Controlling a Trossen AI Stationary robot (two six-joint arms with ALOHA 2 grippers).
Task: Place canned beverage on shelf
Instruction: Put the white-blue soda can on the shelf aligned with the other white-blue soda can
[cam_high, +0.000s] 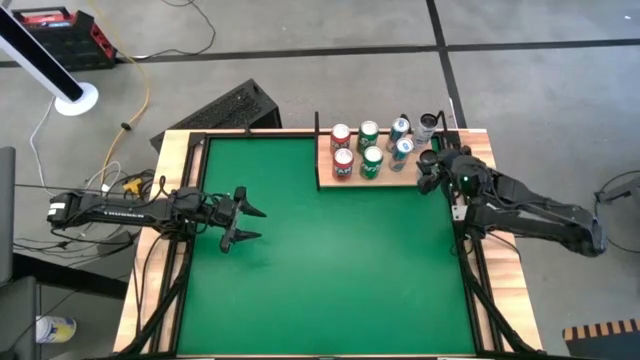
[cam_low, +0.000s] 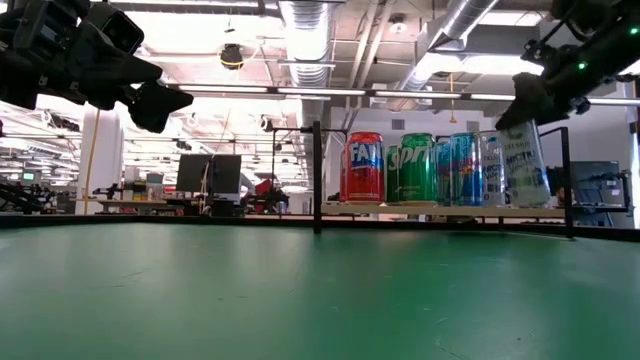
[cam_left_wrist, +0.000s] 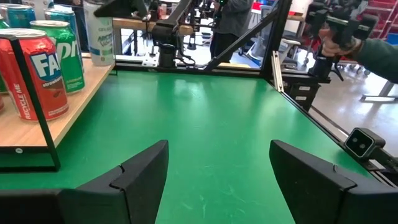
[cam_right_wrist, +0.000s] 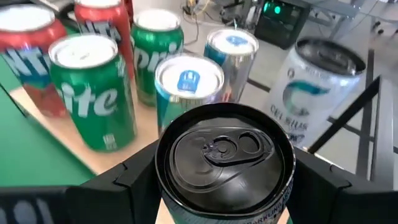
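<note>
The shelf (cam_high: 330, 181), a light-wood plank with black posts, stands at the table's far right. Several upright cans stand on it: red (cam_low: 363, 167), green (cam_low: 413, 168), blue-silver (cam_low: 462, 168) and a white one (cam_low: 524, 165) at its right end. My right gripper (cam_high: 432, 170) is over the shelf's right end, above those cans, shut on a pale can with a black top (cam_right_wrist: 224, 152). My left gripper (cam_high: 250, 222) hovers open over the green mat at the table's left, with nothing between its fingers (cam_left_wrist: 140, 168). My right gripper pinches the pale can between its two fingers, one on each side of the wall just under the top rim (cam_right_wrist: 166, 194). The fingers come from the table's right side, slanting downward. The can's top faces up, and the can is higher than the standing cans.
Thin black posts (cam_low: 317, 175) rise at the shelf's corners. The green mat (cam_high: 330, 280) lies open in front of the shelf. A black keyboard-like thing (cam_high: 235, 108) lies beyond the far edge. A person's hand (cam_left_wrist: 345, 37) shows off the table in the left wrist view.
</note>
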